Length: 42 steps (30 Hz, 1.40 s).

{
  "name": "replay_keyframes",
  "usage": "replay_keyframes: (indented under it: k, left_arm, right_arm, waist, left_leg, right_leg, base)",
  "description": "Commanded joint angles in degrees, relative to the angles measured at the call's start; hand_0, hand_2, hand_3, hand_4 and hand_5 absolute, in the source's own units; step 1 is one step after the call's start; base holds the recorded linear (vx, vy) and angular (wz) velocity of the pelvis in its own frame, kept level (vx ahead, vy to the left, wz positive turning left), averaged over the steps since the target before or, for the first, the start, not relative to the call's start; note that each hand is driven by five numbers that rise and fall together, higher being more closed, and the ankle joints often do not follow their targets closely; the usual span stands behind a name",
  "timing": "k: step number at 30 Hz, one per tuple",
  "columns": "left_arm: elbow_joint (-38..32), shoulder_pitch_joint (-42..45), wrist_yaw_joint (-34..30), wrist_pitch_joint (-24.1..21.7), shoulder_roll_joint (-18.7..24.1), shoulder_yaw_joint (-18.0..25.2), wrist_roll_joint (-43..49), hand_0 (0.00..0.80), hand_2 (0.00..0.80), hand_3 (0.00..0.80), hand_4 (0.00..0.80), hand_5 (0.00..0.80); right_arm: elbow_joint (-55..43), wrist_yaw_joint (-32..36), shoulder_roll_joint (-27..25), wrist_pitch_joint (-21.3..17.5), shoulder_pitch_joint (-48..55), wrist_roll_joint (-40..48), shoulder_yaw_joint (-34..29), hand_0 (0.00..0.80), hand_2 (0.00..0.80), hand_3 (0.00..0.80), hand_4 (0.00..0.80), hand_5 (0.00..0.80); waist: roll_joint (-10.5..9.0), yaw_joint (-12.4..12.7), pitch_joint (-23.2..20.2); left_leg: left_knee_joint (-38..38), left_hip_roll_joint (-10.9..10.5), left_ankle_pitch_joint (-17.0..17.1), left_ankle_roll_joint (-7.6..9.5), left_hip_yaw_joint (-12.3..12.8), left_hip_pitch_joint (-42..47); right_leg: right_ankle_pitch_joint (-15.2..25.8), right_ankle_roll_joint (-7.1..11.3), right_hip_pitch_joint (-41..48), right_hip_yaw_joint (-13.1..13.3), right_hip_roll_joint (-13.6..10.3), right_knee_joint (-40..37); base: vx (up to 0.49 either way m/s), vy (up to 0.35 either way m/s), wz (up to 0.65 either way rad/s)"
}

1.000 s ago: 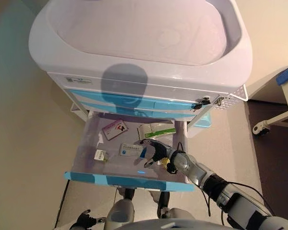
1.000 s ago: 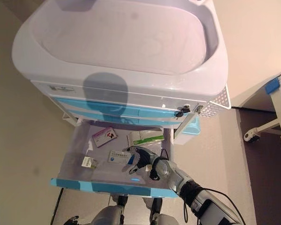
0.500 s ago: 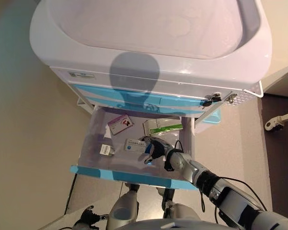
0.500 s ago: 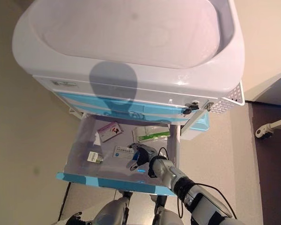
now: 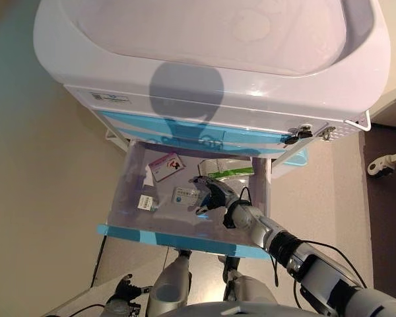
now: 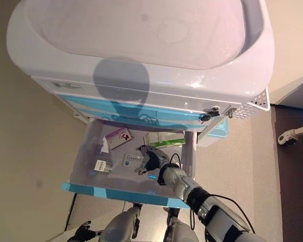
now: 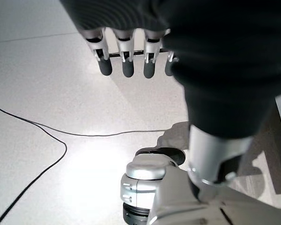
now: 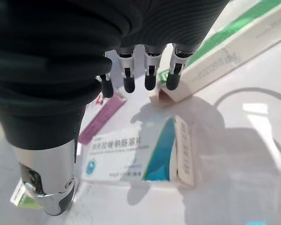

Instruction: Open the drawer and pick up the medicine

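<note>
Looking down from our head camera, we see the white cart (image 5: 204, 72) filling the upper view, with its drawer (image 5: 185, 239) already pulled open below the blue fronts. Inside lie four packs: a long green-and-white box (image 5: 230, 169) at the back, a purple-marked box (image 5: 166, 166) beside it, a small green-labelled box (image 5: 144, 202) near the left wall, and the blue-and-white medicine box (image 8: 140, 157) in the middle of the floor.

Our right hand (image 5: 210, 194) hovers just over that box, fingers (image 8: 150, 75) straight and apart, thumb spread, holding nothing. Our left hand (image 7: 126, 56) hangs low by the floor, fingers relaxed and empty.

We judge the main risk to be a poor closure: the box lies flat, so fingertips may slide over its top face or push it toward the green-and-white box, whose near end sits close by, and we could catch both.

In the eye views, its long axis runs roughly left to right across the drawer. Its teal end faces the right wall.
</note>
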Motion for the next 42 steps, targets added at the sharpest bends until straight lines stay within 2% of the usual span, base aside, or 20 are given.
replay_keyframes:
  k: [1, 12, 19, 33, 34, 36, 42]
  left_arm:
    - [1.9, -0.8, 1.6, -0.4, -0.9, -2.1, -3.0, 0.0, 0.0, 0.0, 0.0, 0.0]
    - [1.9, -1.4, 1.7, -0.3, -0.8, -3.4, -3.8, 0.0, 0.0, 0.0, 0.0, 0.0]
    - [0.5, -2.5, 1.4, -1.0, -0.9, -6.0, -5.4, 0.0, 0.0, 0.0, 0.0, 0.0]
    - [0.7, -5.0, 1.9, -0.7, -2.1, -8.7, -6.3, 0.0, 0.0, 0.0, 0.0, 0.0]
    - [0.9, -5.3, 2.0, -0.7, -2.3, -8.8, -6.5, 0.0, 0.0, 0.0, 0.0, 0.0]
    - [1.1, -5.6, 2.1, -0.5, -2.4, -8.8, -6.5, 0.0, 0.0, 0.0, 0.0, 0.0]
    - [1.2, -6.1, 2.5, -0.5, -2.9, -9.0, -6.9, 0.0, 0.0, 0.0, 0.0, 0.0]
  right_arm:
    - [-3.0, -2.2, 2.6, -1.2, -2.7, 0.9, 0.1, 0.0, 0.0, 0.0, 0.0, 0.0]
    - [8.8, -3.0, 6.4, 1.1, -6.1, -4.9, 2.9, 0.0, 0.0, 0.0, 0.0, 0.0]
    - [22.0, -4.2, 9.1, 2.8, -9.1, -9.7, 4.9, 0.0, 0.0, 0.0, 0.0, 0.0]
    - [28.5, -6.7, 9.7, 4.9, -10.6, -12.2, 4.8, 0.0, 0.0, 0.0, 0.0, 0.0]
    - [28.4, -6.7, 9.9, 5.0, -10.6, -12.3, 4.9, 0.502, 0.502, 0.502, 0.502, 0.502]
    - [28.0, -6.8, 10.1, 4.9, -10.7, -12.6, 5.3, 0.8, 0.8, 0.8, 0.8, 0.8]
    - [26.6, -7.3, 10.4, 4.7, -10.9, -12.1, 5.6, 0.8, 0.8, 0.8, 0.8, 0.8]
  waist:
    - [-1.24, -0.4, -0.9]
    - [-0.9, 0.2, 0.2]
    - [-0.12, 1.3, 1.5]
    - [0.51, 1.6, 2.8]
    - [0.66, 1.5, 2.9]
    - [0.64, 1.5, 3.0]
    - [0.68, 1.1, 3.6]
  left_leg:
    - [-0.2, -3.4, 1.1, 1.65, 0.5, -2.1]
    - [-0.1, -3.4, 1.3, 1.54, 0.6, -3.1]
    - [-0.3, -3.4, 2.3, 1.35, -0.1, -5.0]
    - [-1.8, -3.6, 3.8, 0.89, -1.4, -7.2]
    - [-1.9, -3.6, 4.0, 0.81, -1.4, -7.4]
    - [-2.0, -3.6, 4.0, 0.81, -1.3, -7.6]
    - [-2.3, -3.6, 4.2, 0.9, -1.0, -7.7]
  right_leg:
    - [4.6, 4.5, -6.5, 2.2, -3.2, 5.7]
    - [4.8, 4.49, -7.3, 1.8, -3.4, 5.7]
    - [5.5, 4.48, -8.6, 1.3, -3.4, 5.1]
    - [6.6, 4.61, -10.2, 0.2, -3.7, 4.1]
    - [6.6, 4.64, -10.5, 0.3, -3.8, 4.0]
    - [6.7, 4.64, -10.7, 0.5, -3.8, 4.0]
    - [7.0, 4.63, -11.3, 1.1, -3.9, 4.3]
  base:
    - [0.0, 0.0, 0.0]
    - [0.0, 0.0, 0.0]
    - [-0.001, 0.001, 0.01]
    - [-0.005, 0.003, 0.08]
    - [0.0, 0.0, 0.0]
    - [-0.008, 0.016, 0.0]
    - [-0.003, 0.006, 0.0]
